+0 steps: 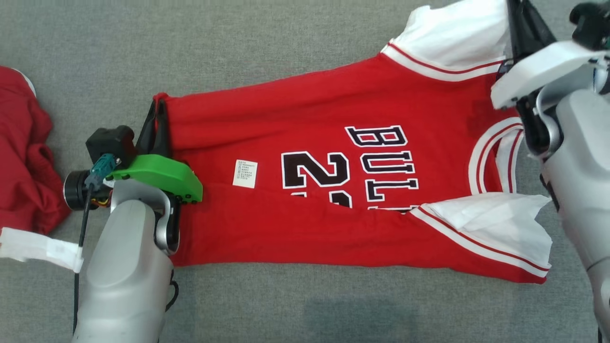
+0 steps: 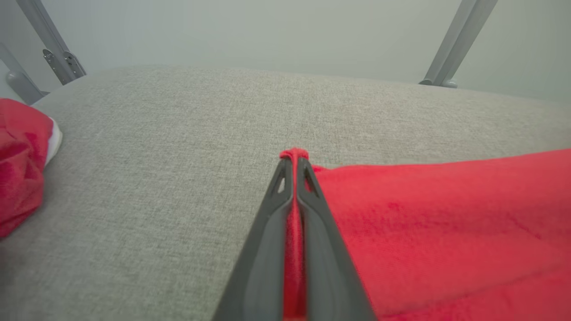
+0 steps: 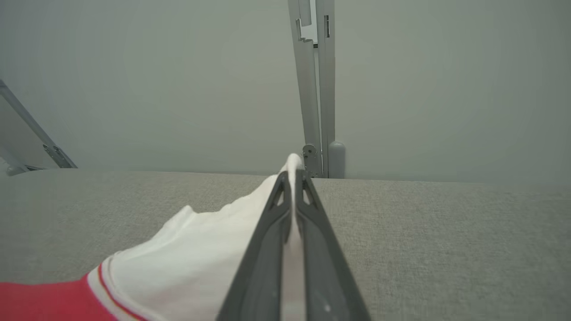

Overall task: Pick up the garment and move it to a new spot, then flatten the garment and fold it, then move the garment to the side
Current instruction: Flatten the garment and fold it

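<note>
The garment (image 1: 333,200) is a red basketball jersey with white sleeves and black lettering, spread sideways on the grey table. My left gripper (image 1: 157,105) is shut on the far corner of its hem at the left; the left wrist view shows red cloth (image 2: 294,240) pinched between the dark fingers. My right gripper (image 1: 517,14) is shut on the far white sleeve at the upper right. In the right wrist view white fabric (image 3: 200,254) runs up between the closed fingers (image 3: 267,249).
A second crumpled red garment (image 1: 24,152) lies at the table's left edge, also seen as a red heap (image 2: 20,160) in the left wrist view. A white strip (image 1: 38,247) lies near my left forearm. Grey frame posts (image 3: 316,89) stand beyond the table's far edge.
</note>
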You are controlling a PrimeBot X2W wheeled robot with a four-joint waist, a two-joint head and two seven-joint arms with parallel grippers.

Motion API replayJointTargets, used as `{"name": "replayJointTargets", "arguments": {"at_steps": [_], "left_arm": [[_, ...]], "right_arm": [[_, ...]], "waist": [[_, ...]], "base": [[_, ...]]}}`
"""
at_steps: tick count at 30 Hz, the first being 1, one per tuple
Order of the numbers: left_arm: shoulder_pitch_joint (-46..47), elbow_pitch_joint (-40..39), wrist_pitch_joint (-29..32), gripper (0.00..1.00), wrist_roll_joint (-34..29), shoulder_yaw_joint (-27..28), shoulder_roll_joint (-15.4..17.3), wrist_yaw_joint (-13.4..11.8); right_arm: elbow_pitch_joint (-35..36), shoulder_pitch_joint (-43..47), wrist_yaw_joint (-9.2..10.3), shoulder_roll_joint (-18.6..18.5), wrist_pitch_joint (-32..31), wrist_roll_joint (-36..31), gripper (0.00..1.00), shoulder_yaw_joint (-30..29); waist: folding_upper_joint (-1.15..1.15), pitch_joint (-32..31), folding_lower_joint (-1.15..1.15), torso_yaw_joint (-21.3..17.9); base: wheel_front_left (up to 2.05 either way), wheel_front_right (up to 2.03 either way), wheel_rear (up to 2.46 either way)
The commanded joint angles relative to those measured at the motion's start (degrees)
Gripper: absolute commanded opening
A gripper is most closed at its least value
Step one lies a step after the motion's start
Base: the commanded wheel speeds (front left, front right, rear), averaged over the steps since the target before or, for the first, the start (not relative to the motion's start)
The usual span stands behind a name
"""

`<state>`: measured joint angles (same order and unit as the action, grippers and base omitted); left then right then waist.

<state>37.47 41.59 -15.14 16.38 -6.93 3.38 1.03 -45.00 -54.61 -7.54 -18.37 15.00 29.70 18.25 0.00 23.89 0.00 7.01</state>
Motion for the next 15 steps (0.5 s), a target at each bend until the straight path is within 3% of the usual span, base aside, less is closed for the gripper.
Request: {"name": "replayJointTargets", "arguments": {"at_steps": [1, 8, 15], "left_arm": [[-1.71, 0.33, 0.02, 0.00, -1.10, 0.81, 0.67, 0.32], [-8.57, 0.93, 0.02, 0.00, -2.76, 4.21, 0.99, 1.23], [-15.44, 0.97, 0.02, 0.00, -3.93, 6.69, 0.57, 1.78]], "right_arm": [[2.12, 3.79, 0.10, 0.15, 0.23, 0.23, 0.00, -0.80], [11.80, 19.26, 0.10, 2.14, 0.23, 2.27, 0.00, -2.80], [15.28, 30.26, 0.10, 4.39, 0.21, 4.26, 0.00, -4.29]], "waist": [[0.00, -3.37, 0.00, -2.73], [0.00, -8.75, 0.00, -5.37], [0.00, -13.06, 0.00, -7.14]], "base": [[0.00, 0.00, 0.00], [0.00, 0.00, 0.00], [0.00, 0.00, 0.00]]}}
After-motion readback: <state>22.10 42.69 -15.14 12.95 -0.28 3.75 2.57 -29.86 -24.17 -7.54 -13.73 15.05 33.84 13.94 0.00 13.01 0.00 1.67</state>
